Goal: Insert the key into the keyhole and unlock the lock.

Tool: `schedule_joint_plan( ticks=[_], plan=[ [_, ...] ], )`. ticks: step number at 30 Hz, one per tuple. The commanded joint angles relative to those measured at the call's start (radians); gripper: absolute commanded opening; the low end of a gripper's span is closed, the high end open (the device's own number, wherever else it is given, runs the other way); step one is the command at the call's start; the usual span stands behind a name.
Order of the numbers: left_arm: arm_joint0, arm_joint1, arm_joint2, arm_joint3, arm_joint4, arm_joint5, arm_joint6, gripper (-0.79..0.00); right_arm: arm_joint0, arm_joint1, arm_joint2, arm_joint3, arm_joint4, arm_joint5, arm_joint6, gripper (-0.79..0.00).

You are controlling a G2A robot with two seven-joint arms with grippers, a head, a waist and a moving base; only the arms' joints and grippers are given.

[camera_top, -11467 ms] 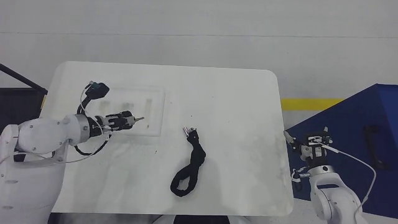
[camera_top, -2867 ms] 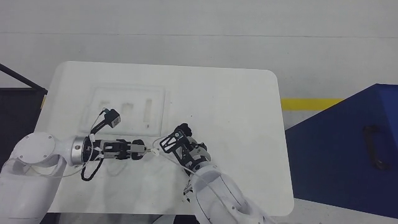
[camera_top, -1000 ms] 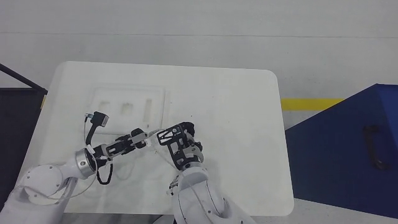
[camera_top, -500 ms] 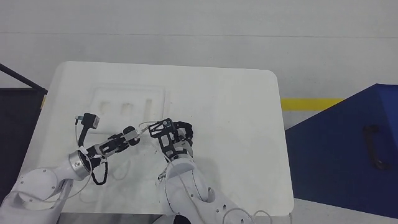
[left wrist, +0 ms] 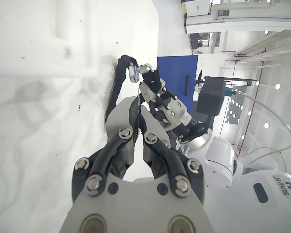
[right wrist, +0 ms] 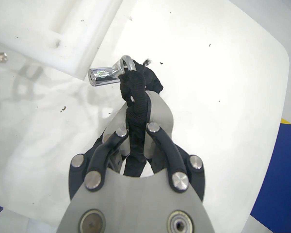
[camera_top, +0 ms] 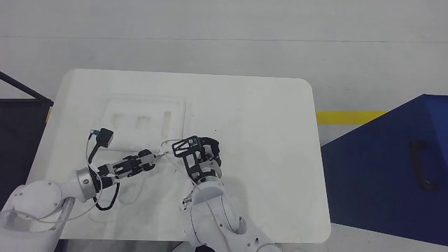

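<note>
My left arm lies low over the table (camera_top: pixel 266 126), coming in from its near left corner with the forearm stretched toward the middle. My left gripper (camera_top: pixel 155 155) is pinched together on the key (left wrist: pixel 138 95). My right arm rises from the near edge with the wrist bent over toward the left. My right gripper (right wrist: pixel 137 103) is clamped on the black strap (right wrist: pixel 135 90), just below the lock (right wrist: pixel 103 75). The two grippers face each other, near but apart, just off the near right corner of the foam tray (right wrist: pixel 101 8).

The lock's bright cylinder juts sideways from the strap, lifted off the table, with its shackle threaded through the strap's end. Its keyhole (right wrist: pixel 90 75) is turned toward my left gripper, and the key is not yet in it.

From my left wrist I see the key only edge-on, as a thin sliver between my left fingers (left wrist: pixel 133 112), which hide its head. From above its blade shows, small, beyond the fingertips. The rest of the strap runs down between my right fingers and out of sight behind the gripper's body.

The tray has three recesses, and what I see in them is bare white foam.
</note>
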State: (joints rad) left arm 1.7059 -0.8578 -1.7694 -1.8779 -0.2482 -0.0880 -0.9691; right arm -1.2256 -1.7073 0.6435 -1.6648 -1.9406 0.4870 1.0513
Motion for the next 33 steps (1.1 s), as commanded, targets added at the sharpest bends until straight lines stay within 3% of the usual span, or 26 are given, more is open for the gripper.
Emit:
schedule_joint_plan(
  ticks=[1,5,33],
  plan=[
    [0.004,-0.002,0.021,-0.01,0.017,-0.008,0.008,-0.785,-0.004,-0.004,0.001,0.002,-0.004,-0.005,-0.002,-0.785],
    [-0.008,-0.006,0.062,-0.007,-0.006,0.018,0.023,-0.785,-0.007,-0.013,-0.002,0.006,-0.01,-0.013,-0.003,-0.785],
    [-0.072,-0.016,0.144,0.033,0.025,0.052,0.073,-0.785,-0.037,0.003,0.006,-0.011,0.031,-0.051,-0.069,-0.785]
  ],
)
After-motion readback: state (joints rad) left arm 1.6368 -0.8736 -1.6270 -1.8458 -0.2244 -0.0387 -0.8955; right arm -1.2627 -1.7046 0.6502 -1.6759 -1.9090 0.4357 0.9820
